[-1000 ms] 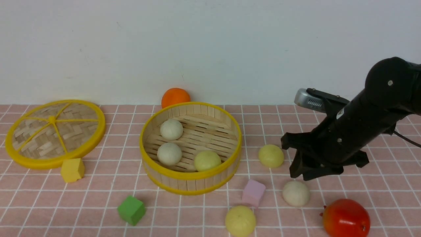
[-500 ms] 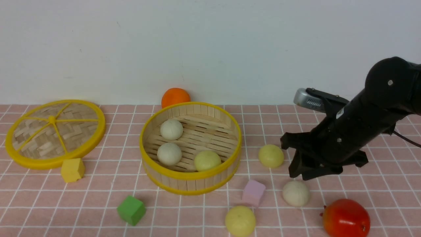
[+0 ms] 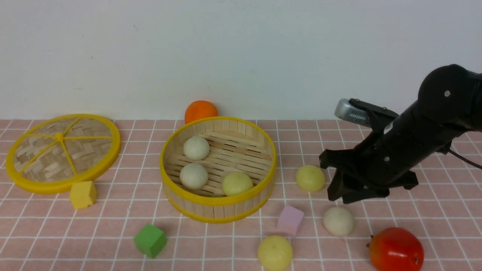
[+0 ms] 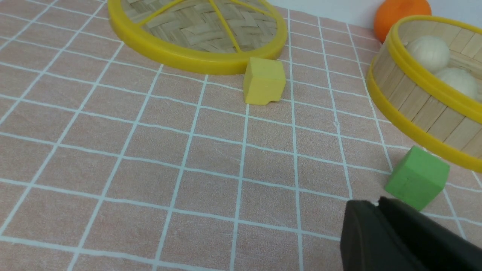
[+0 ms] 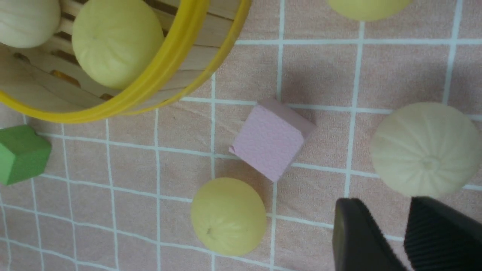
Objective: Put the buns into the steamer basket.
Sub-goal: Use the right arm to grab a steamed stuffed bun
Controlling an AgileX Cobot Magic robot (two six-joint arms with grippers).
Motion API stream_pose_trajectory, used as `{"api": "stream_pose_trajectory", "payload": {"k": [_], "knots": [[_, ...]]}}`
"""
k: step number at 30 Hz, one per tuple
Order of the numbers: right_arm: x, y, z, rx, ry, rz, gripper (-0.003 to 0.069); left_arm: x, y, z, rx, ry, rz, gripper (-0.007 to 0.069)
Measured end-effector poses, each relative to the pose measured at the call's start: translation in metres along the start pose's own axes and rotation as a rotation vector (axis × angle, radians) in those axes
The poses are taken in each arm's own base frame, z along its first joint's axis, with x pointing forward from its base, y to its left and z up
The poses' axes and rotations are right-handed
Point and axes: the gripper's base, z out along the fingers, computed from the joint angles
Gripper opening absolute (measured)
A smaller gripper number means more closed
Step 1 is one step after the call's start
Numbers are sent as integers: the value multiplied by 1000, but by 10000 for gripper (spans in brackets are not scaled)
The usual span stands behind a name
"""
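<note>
The steamer basket [image 3: 218, 211] stands mid-table and holds two off-white buns [image 3: 196, 148] [image 3: 194, 175] and one pale yellow bun [image 3: 237, 183]. Outside it lie a pale yellow bun [image 3: 310, 178], an off-white bun [image 3: 338, 221] and another pale yellow bun [image 3: 275, 253]. My right gripper [image 3: 340, 197] is open and empty, hovering just above and behind the loose off-white bun [image 5: 425, 148]; its jaws [image 5: 384, 205] stand a little apart beside it. My left gripper [image 4: 376, 205] is shut and empty, low near a green cube; it is out of the front view.
A woven lid [image 3: 62, 150] lies far left with a yellow cube [image 3: 83, 194] by it. A green cube [image 3: 150, 239], a pink cube [image 3: 290, 220], a red fruit [image 3: 396, 250] and an orange [image 3: 200, 111] by the back wall surround the basket.
My right gripper has crept slightly left above the loose off-white bun. Nothing else has moved.
</note>
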Motion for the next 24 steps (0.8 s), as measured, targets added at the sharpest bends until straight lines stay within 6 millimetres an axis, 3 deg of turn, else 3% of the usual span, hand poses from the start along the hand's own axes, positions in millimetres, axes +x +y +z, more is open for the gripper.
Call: {"api": "stream_pose_trajectory", "payload": {"k": [24], "knots": [[-6,6,3,-50,-8,-100,242,0,0,0,0,0,0,103]]}}
